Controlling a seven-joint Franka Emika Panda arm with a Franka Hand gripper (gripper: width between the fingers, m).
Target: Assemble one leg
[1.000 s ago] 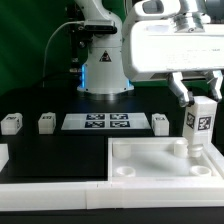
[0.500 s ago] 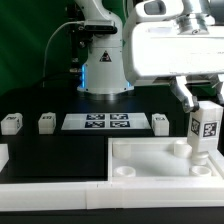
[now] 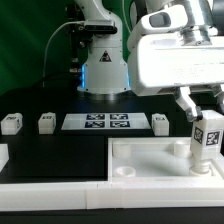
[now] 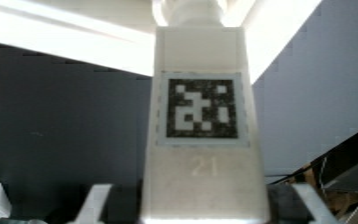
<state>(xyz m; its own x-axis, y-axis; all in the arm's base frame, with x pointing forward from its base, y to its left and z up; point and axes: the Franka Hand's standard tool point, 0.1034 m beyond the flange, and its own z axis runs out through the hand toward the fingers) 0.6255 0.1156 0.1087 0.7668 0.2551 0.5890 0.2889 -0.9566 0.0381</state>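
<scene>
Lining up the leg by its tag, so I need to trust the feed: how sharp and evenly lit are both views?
Exterior view: evenly lit, fairly sharp; the leg held by the gripper stands out, but the white tray is low in contrast. Wrist view: soft focus, the tag blurred at its edges, with a blown-out bright patch behind the leg.

Foreground, exterior view's right: tray [image 3: 150, 146], leg [image 3: 207, 137] upright at its near-right corner. Behind: marker board [image 3: 97, 122], loose legs [image 3: 46, 123] flanking.

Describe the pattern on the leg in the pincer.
White leg, black-and-white square fiducial tag on its side; clearest in the wrist view.
</scene>
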